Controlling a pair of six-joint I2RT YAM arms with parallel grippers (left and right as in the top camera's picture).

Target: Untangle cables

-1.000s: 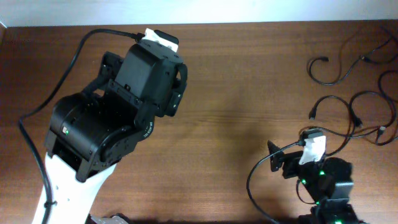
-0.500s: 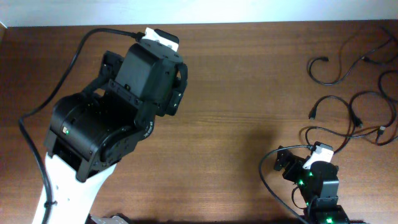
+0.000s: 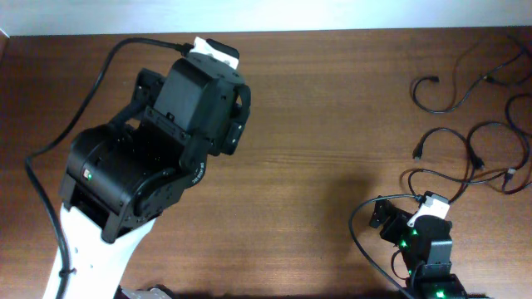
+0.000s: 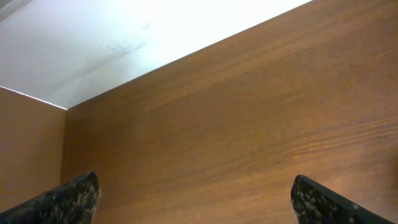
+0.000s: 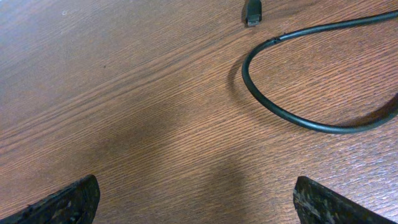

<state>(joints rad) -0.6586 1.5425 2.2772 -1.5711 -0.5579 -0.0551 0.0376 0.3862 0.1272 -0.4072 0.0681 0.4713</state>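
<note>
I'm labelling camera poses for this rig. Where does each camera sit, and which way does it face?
Overhead: fixed above, looking straight down on the table; shows the left arm, right arm and cables.
Left wrist: on the left arm, facing the table's far edge and the white surface beyond; open left end effector along the bottom.
Right wrist: low over the wood, facing a black cable loop and plug; open right end effector along the bottom.
Shared: overhead and left wrist both show that far edge.
</note>
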